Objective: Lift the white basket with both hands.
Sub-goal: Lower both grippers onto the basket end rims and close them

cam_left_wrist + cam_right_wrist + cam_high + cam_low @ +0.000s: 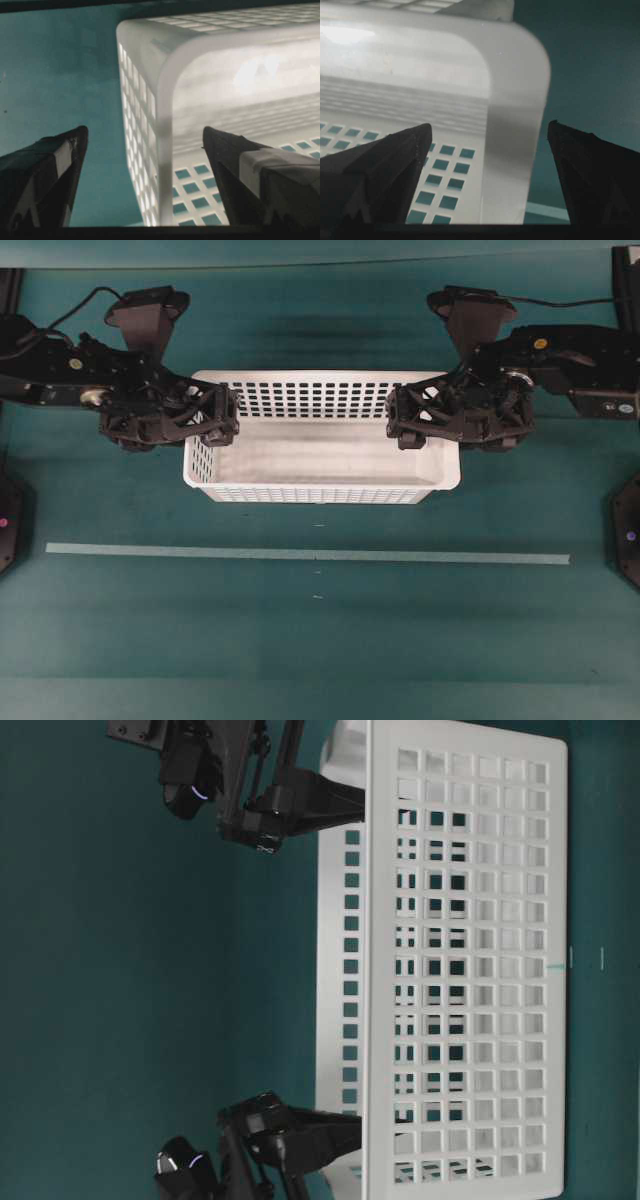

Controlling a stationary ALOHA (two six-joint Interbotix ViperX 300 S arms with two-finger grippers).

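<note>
- Overhead view: nearest the lens, the left gripper (205,420) and right gripper (415,420) hang over the two short ends of the white basket (320,465), which sits flat on the green table (320,640), just behind a pale tape line (300,554). One arm at each end should keep the lift level.
- Table-level view (turned sideways): both arms reach in at rim height.
- Left wrist view: fingers (55,170) spread wide, one outside and one inside the end wall, gripping nothing yet.
- Right wrist view: the same straddle, unclenched, rim between the fingers (395,160).
</note>
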